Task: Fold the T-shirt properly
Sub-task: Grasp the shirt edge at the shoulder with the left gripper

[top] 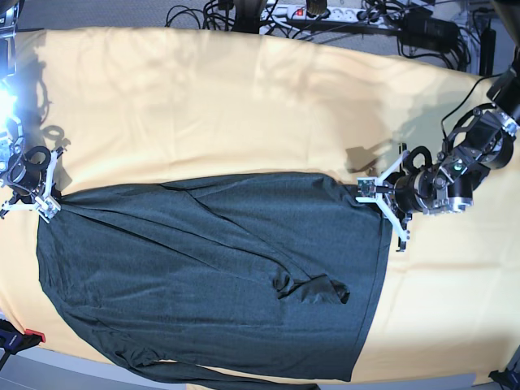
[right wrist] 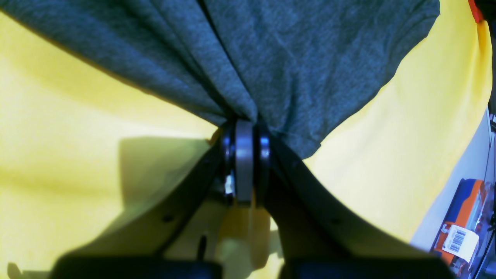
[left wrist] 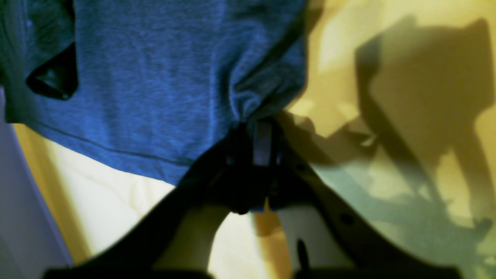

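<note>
Black arms with silver joints end in each white-framed, black-fingered gripper (top: 363, 190) (top: 50, 203).

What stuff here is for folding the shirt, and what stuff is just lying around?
For the job:
- T-shirt, spread on the table
- left gripper, pinching the shirt's hem corner
- right gripper, pinching its other end

Just lying around:
- yellow tablecloth under the shirt
- cables and power strip behind the table
- orange packet beside the table
</note>
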{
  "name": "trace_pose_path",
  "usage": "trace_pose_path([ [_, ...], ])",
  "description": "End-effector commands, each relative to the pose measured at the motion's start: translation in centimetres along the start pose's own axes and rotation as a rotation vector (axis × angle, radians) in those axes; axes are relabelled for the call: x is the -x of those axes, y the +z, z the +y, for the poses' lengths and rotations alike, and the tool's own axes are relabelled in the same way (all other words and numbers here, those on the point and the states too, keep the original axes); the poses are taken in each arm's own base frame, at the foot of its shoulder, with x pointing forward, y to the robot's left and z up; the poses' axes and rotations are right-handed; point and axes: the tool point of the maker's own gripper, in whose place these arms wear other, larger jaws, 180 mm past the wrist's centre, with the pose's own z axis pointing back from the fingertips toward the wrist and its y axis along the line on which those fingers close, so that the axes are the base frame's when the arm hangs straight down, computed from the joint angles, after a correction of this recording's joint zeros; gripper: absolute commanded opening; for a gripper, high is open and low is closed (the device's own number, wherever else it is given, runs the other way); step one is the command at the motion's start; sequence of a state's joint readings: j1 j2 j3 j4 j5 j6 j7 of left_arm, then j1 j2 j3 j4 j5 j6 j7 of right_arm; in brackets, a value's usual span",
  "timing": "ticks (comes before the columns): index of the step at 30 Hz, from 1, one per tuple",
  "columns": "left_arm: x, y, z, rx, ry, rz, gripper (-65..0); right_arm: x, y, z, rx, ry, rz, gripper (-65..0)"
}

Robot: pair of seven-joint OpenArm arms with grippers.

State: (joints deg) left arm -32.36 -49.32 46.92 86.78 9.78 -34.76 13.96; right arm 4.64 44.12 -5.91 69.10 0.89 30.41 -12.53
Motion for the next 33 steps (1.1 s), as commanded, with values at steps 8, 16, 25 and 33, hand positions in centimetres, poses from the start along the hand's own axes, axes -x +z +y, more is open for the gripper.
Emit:
trace_pose_path([
  [8,-0.7,2.5,6.6,-0.142,0.028,-0.025,-65.0,0.2,1.0,-2.4,0.035,0.039,0.020,-65.0],
  [16,-2.6,3.9,8.9,-0.153,0.099,-0.123,-65.0,0.6,1.5,-3.0,0.029,0.058,0.033,-65.0],
  [25,-2.3,3.4,7.4,-0.100,0.097,-0.101,-65.0,0.3,1.5,-2.6,0.004,0.044,0.014,-65.0],
  [33,-3.0,3.6,6.1,-0.028,0.127,-0.152,-65.0,-0.8,3.1,-2.9,-0.047,0.143,0.005,-65.0],
])
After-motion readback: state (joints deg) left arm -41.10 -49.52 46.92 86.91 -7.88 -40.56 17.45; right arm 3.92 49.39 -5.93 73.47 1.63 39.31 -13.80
